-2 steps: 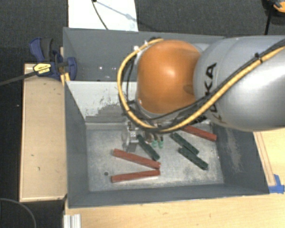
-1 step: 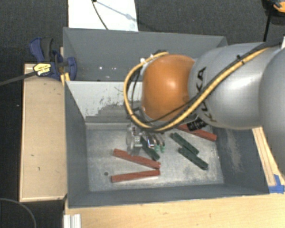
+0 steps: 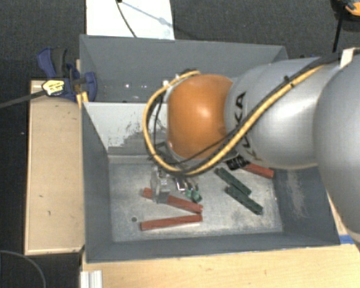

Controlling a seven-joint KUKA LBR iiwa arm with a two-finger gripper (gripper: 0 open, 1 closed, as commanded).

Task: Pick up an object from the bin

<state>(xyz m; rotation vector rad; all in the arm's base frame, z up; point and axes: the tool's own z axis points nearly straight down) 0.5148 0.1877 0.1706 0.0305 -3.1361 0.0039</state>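
My gripper (image 3: pixel 165 191) reaches down under the orange wrist cover to the bin floor left of centre. Its metal fingers stand on a red-brown stick (image 3: pixel 181 204) that lies slanted there, with its left end showing (image 3: pixel 147 193) just to the left. A small green part (image 3: pixel 195 195) sits against the gripper's right side. A second red-brown stick (image 3: pixel 170 222) lies flat a little nearer the front wall.
Two dark green bars (image 3: pixel 240 192) lie slanted on the floor to the right, with a red-brown piece (image 3: pixel 259 171) behind them, partly under the arm. The arm and its orange cover hide the middle and right rear of the bin.
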